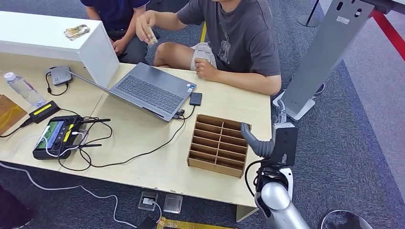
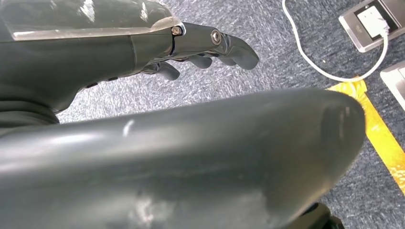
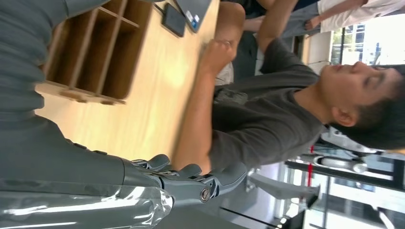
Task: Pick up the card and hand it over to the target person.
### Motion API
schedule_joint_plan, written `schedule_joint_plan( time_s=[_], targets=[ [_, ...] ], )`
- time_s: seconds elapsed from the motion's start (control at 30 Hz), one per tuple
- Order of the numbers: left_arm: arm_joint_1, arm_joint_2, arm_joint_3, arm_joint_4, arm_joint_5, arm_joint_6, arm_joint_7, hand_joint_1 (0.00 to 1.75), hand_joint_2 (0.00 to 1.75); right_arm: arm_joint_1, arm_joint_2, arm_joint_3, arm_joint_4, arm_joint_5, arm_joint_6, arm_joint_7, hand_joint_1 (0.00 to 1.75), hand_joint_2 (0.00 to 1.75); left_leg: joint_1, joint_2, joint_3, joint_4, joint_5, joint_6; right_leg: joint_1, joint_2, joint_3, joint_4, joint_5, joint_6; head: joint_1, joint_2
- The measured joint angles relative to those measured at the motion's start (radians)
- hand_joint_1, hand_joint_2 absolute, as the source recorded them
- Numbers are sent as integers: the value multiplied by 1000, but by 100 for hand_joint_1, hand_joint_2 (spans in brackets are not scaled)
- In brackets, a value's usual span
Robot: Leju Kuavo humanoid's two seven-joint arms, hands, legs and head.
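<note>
Right robot hand (image 1: 260,143): hovering empty beside the organizer (image 1: 218,144), fingers apart.
Left robot hand (image 2: 200,52): hanging over carpet, fingers loosely extended, empty.
Card (image 1: 152,39): person's hand (image 1: 144,26) gripping it.

Brown divided tray (image 1: 218,145), grey laptop (image 1: 149,91), pale-wood table (image 1: 143,157).

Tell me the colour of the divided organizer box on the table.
Brown cardboard: the organizer box shows best in the head view.
</note>
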State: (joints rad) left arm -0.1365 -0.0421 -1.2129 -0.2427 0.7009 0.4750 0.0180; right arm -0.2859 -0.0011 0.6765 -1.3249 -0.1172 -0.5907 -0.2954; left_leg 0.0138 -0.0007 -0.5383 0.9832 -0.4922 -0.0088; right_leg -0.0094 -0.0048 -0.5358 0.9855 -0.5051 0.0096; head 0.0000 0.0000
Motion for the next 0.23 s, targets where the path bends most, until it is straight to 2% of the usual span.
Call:
schedule_joint_plan(
  time_s=[0.23],
  targets=[
    [0, 2, -2, -2, 0, -3, -3, 0, 0, 17, 26, 65, 92, -22, 16, -6, 0, 175, 0, 2, 1, -1, 0, 0, 0, 2, 0, -1, 0, 0, 0, 0]
  ],
)
